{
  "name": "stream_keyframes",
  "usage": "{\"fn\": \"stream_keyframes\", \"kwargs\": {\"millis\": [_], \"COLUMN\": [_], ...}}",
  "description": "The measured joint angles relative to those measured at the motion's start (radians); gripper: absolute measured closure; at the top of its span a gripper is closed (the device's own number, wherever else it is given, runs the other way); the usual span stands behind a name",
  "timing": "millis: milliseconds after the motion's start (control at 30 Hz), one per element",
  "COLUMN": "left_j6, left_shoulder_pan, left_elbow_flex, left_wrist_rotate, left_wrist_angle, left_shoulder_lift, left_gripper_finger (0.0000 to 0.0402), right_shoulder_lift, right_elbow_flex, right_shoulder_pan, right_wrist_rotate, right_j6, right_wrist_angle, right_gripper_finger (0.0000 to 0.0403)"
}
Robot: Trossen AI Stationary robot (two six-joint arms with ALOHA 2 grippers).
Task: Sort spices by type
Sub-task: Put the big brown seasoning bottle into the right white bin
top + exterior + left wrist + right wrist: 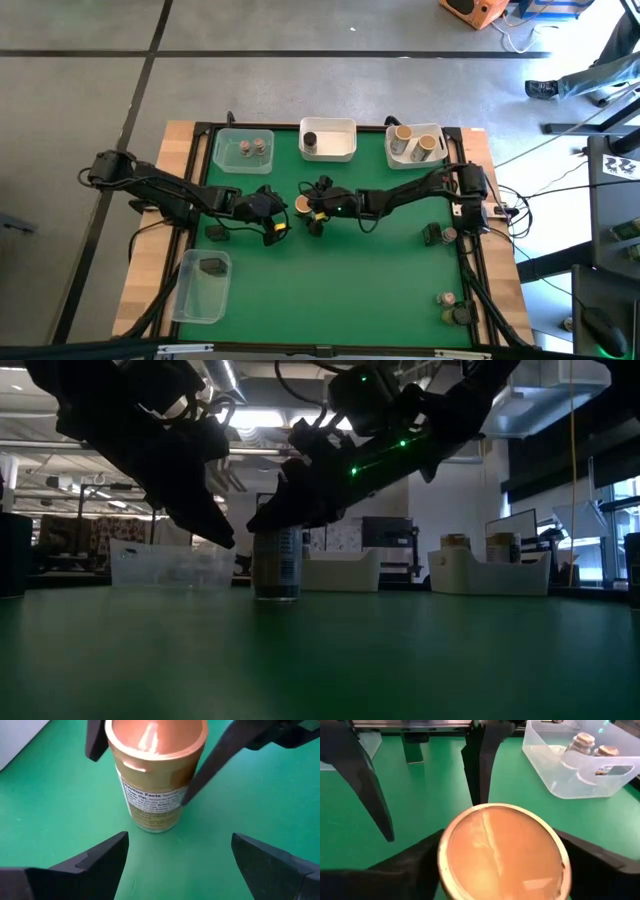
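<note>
A spice jar (pixel 301 204) with a tan-orange lid and a printed label stands upright on the green mat (pixel 340 270) near the middle. It also shows in the low view as the jar (pixel 277 565). My right gripper (pixel 307 206) reaches in from the right, open around it; its fingers (pixel 210 765) do not yet grip it. My left gripper (pixel 277 219) hovers just left of the jar, open and holding nothing, and its fingers (pixel 100 860) stop short of the jar (pixel 155 775).
Along the back stand a clear tub (pixel 243 150) with two light tan-lidded jars, a white tub (pixel 328 140) with a dark cylinder, and a tub (pixel 415 145) with two tan-lidded jars. Front left, a clear tub (pixel 203 285) holds a dark block. Loose spices lie at left (pixel 215 233) and right (pixel 440 235), (pixel 455 308).
</note>
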Motion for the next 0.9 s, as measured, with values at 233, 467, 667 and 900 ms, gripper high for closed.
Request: {"fn": "stream_keyframes", "kwargs": {"millis": [233,467,667,900], "left_j6": [-0.004,-0.034,-0.028,-0.030], "left_shoulder_pan": [0.000,0.000,0.000,0.000], "left_elbow_flex": [0.000,0.000,0.000,0.000], "left_wrist_rotate": [0.000,0.000,0.000,0.000], "left_wrist_angle": [0.015,0.013,0.014,0.014], "left_shoulder_lift": [0.000,0.000,0.000,0.000], "left_gripper_finger": [0.0066,0.0066,0.0066,0.0066], "right_shoulder_lift": [-0.036,-0.155,-0.234,-0.342], "right_elbow_flex": [0.000,-0.001,-0.002,-0.002], "right_shoulder_pan": [0.001,0.002,0.001,0.001], "right_wrist_rotate": [0.033,0.150,0.282,0.468], "right_j6": [-0.097,-0.132,-0.155,-0.155], "right_wrist_angle": [-0.058,-0.245,-0.410,-0.598], "right_gripper_finger": [0.0130,0.0130,0.0130,0.0130]}}
